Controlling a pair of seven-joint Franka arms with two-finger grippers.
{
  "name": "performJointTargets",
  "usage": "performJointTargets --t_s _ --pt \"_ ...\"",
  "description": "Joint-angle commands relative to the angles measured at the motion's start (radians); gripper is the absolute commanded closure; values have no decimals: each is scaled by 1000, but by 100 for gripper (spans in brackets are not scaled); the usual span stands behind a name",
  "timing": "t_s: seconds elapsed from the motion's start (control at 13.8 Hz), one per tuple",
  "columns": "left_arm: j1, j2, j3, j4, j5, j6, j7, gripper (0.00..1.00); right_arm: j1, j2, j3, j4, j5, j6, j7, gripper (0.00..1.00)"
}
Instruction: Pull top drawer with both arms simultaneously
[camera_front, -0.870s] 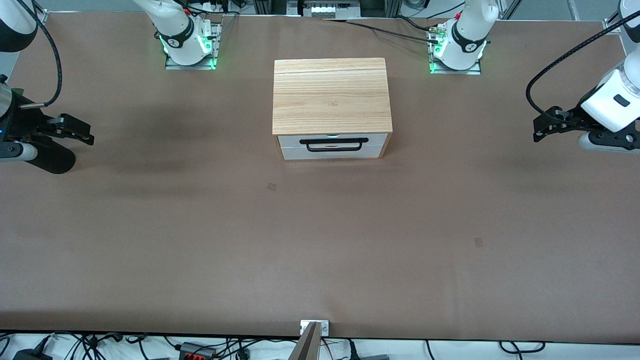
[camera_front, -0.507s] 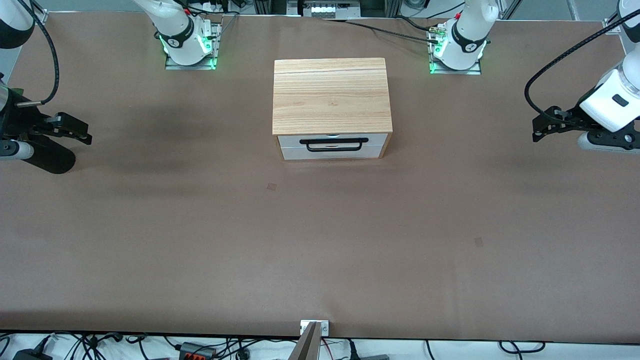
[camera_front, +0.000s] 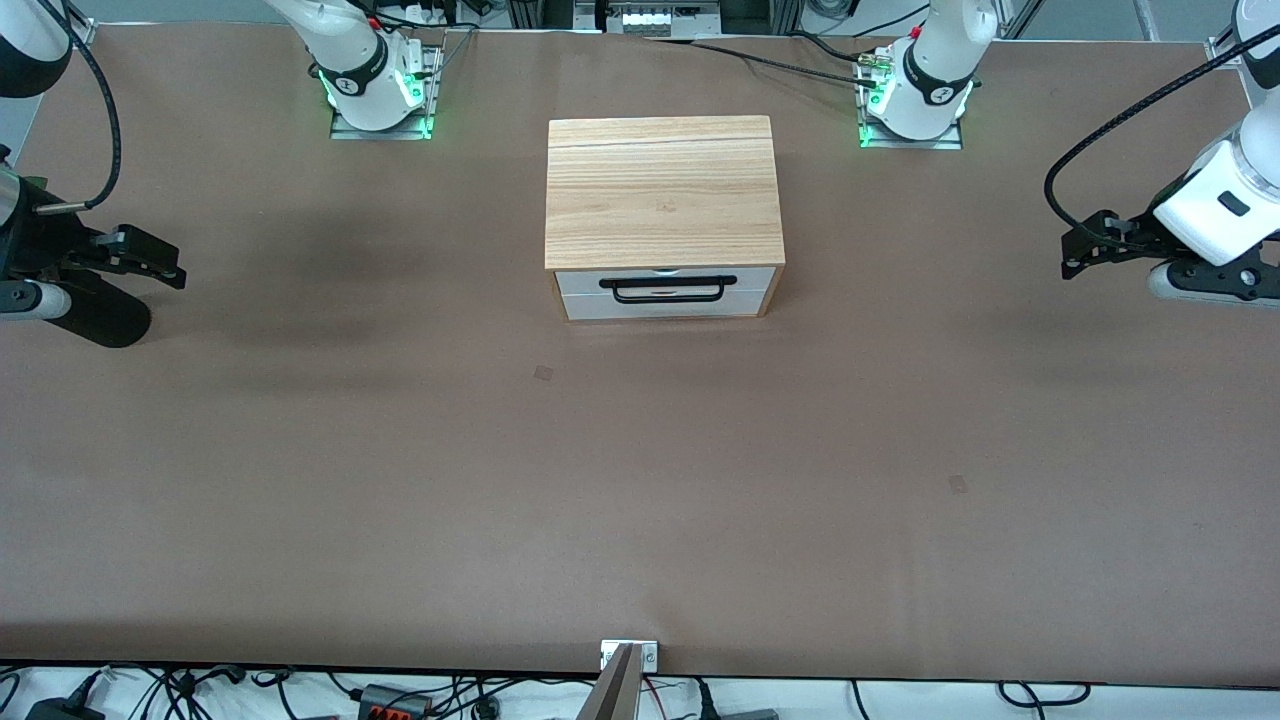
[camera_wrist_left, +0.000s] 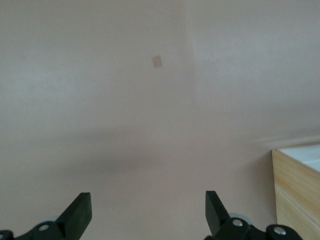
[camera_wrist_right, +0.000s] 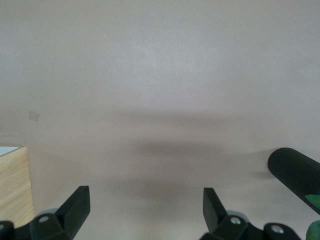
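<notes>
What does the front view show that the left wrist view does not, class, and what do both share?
Only the front view: the drawer shut, its black handle, and the right gripper open over the table's right-arm end. Only the left wrist view: the left gripper's open fingers close up. Both: the brown table, the cabinet and the left gripper, over the table's left-arm end.
</notes>
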Motion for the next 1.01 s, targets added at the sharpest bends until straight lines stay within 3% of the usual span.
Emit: performJointTargets --t_s 0.0,0.29,0.51,0.72,0.94 --pt "-19 22 1 48 -14 -79 12 0 3 16 10 14 -2 -14 13 0" --pt "-2 39 3 60 -194 -223 16 0 53 61 12 14 9 1 20 0" --pt "-2 62 4 59 -309 -288 21 0 69 160 15 17 41 78 13 0" --pt "-1 93 4 48 -453 -297 21 0 78 231 13 14 148 171 10 0" --pt "-5 156 4 26 -605 -282 50 0 73 302 13 9 335 265 -57 0"
